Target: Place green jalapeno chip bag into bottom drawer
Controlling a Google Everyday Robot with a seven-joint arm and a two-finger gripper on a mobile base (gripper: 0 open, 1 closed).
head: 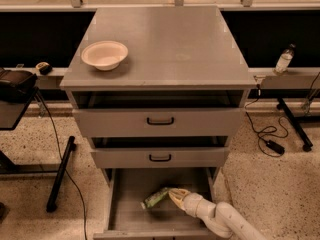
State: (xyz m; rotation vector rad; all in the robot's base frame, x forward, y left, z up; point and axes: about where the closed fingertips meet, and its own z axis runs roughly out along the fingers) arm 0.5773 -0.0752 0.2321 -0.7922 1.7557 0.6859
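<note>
The green jalapeno chip bag (155,198) hangs tilted inside the open bottom drawer (131,216), close above its grey floor near the middle. My gripper (172,194) reaches in from the lower right on a white arm and is opening at the bag's right end. Much of the bag shows to the left of the fingertips. The drawer is pulled out toward the camera, with tall side walls on both sides.
Two shallower drawers with black handles (160,120) sit above, partly pulled out. A white bowl (104,54) stands on the cabinet top at the left. A bottle (283,60) stands on a ledge at the right. Cables and stand legs lie on the floor beside the cabinet.
</note>
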